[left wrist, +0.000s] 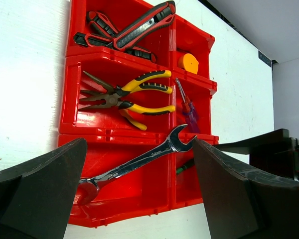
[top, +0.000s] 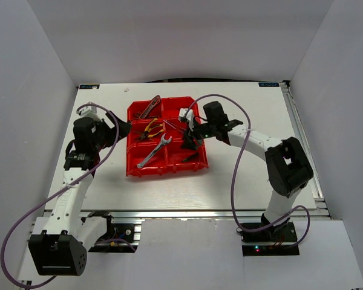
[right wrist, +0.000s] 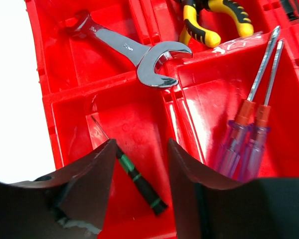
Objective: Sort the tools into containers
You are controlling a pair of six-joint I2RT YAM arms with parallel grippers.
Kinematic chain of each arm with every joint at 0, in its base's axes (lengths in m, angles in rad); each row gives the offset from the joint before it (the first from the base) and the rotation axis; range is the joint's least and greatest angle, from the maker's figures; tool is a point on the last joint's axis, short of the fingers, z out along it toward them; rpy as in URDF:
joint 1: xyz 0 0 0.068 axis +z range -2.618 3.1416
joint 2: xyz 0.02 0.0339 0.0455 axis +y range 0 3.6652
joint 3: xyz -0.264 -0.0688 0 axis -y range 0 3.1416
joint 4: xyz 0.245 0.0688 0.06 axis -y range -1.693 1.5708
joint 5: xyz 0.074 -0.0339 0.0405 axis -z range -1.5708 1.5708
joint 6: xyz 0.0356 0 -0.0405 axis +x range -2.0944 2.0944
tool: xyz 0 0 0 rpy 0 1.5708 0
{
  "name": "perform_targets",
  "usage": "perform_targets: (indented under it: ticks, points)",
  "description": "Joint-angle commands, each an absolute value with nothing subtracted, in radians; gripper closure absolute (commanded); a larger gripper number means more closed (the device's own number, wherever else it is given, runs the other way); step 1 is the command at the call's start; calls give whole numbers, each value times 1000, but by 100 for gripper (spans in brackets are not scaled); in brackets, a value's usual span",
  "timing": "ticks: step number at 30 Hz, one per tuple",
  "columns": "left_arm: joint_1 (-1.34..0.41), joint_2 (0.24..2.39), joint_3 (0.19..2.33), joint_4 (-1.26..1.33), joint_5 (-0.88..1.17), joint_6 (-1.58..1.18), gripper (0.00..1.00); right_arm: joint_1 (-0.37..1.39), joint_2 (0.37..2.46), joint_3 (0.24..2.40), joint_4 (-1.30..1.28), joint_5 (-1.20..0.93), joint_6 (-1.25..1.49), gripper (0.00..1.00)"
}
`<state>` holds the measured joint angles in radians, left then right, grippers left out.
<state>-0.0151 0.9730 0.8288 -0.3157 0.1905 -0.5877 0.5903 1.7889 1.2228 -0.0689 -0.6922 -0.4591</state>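
The glossy red six-bin block (top: 169, 167) sits mid-frame in the top view. A silver wrench (left wrist: 134, 164) lies diagonally in its lower-left bin, its open head propped on the divider. Yellow-handled pliers (left wrist: 124, 94) lie in the middle-left bin and red-black utility knives in the upper-left. An orange piece (left wrist: 189, 63) lies in the upper-right bin. Two slim screwdrivers (right wrist: 233, 144) lie side by side mid-right, and a green-black screwdriver (right wrist: 137, 181) lies lower right.

I see the bins (left wrist: 114, 133) as glossy red plastic, throwing bright glare. The wrench (left wrist: 139, 164) is polished bare metal. The pliers (left wrist: 147, 87) have smooth yellow-and-black grips on dull grey metal jaws. Two screwdrivers (right wrist: 234, 144) have clear, tinted plastic handles and shiny steel shafts. The tabletop (left wrist: 25, 74) looks matt white, faintly grainy.
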Motion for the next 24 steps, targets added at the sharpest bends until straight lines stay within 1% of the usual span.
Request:
perform_targets:
  ticks: [1,5,6,7,8,12,15,16,18,19,21,22,24]
  points:
    - [-9,921,821,-324,190,-589,2,588,1703,1250,-127,-670,-532,47]
    - [-9,878,799,-331,201,-591,2,557,1620,1259,-233,-608,-606,40]
    - [-9,868,795,-334,206,-586,2,551,1603,1255,-245,-533,-617,33]
    - [-9,847,781,-336,212,-583,2,525,1570,1243,-261,-505,-612,28]
    - [-9,836,772,-336,216,-581,2,506,1556,1233,-265,-464,-573,11]
    - [-9,755,710,-337,224,-597,2,352,1500,1203,-301,-416,-416,11]
    - [-9,684,660,-337,232,-610,2,280,1445,1155,-328,-296,-309,11]
    - [-9,661,649,-339,236,-621,2,264,1418,1123,-330,-190,-275,11]
    - [-9,653,638,-344,247,-626,2,236,1387,1074,-342,-74,-183,11]
    - [-9,650,640,-348,252,-624,2,229,1381,1059,-348,58,-149,10]
    - [-9,652,646,-351,256,-621,2,201,1367,1029,-362,153,-71,11]
    - [-9,655,647,-351,259,-623,2,192,1362,999,-374,245,-49,11]
    - [-9,661,647,-350,262,-632,2,149,1355,977,-391,313,-12,11]
